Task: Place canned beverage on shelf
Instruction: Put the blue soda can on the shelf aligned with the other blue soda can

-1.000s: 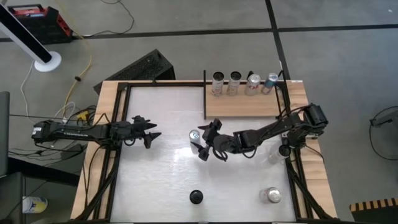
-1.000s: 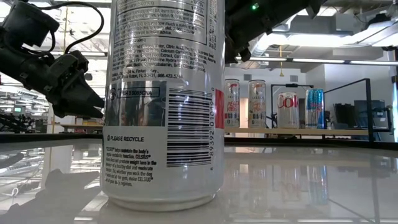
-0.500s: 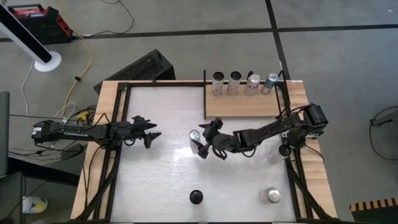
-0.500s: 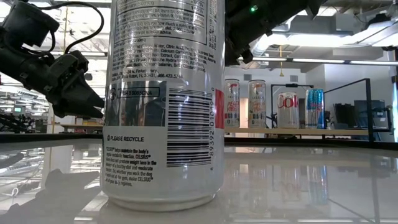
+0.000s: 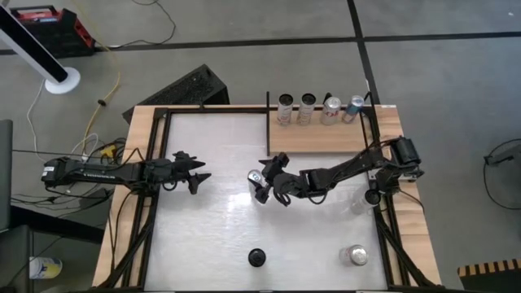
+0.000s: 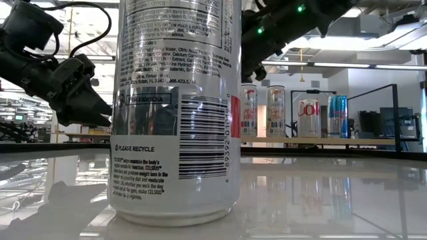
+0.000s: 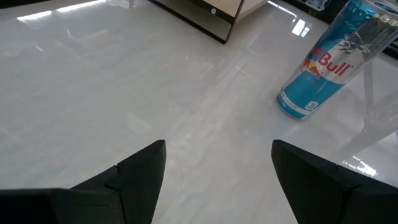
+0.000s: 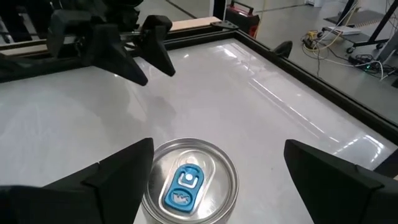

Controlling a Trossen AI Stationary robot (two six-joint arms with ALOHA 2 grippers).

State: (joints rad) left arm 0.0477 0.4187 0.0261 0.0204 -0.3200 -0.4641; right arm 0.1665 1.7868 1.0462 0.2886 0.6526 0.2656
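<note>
Right tool at mid-tabletop, fingers spread wide, poised directly over blue Red Bull can; right wrist view shows can's silver top with blue tab between and below fingers, no contact seen. Can upright on tabletop, well apart from shelf. Shelf at far right corner carries four cans in row. Left tool open, holding nothing, hovers near left edge, pointing toward can.
</note>
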